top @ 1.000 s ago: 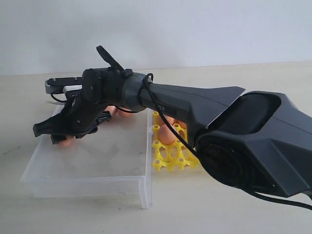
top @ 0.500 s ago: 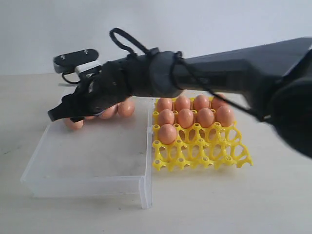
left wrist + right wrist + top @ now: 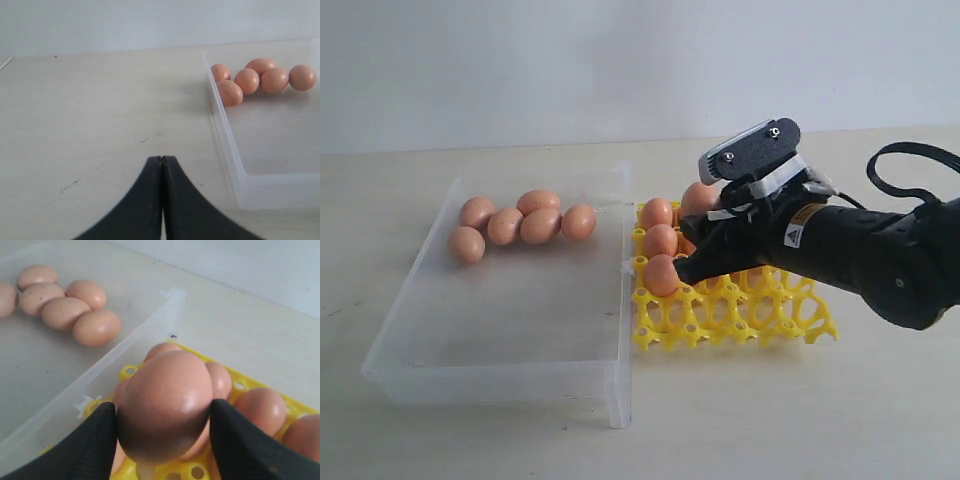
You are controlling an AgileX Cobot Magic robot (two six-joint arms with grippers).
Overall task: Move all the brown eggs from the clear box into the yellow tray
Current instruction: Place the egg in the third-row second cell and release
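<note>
**Egg held over tray**

We note the right gripper (image 3: 164,440) clamping a smooth, oval brown egg (image 3: 162,390) over the openwork yellow tray (image 3: 750,315). Left gripper (image 3: 161,200): jaws pressed together, empty. Six eggs (image 3: 540,226) cluster in the clear box (image 3: 500,380), 11 o'clock corner.

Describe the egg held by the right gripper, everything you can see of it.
The held egg is a smooth, orange-brown oval with a soft sheen and no visible cracks. The right gripper clamps it between two black fingers, one on each side. It is over the yellow tray, above other brown eggs seated in cups, near the clear box wall. Its underside is shadowed; contact with eggs below cannot be told.
</note>
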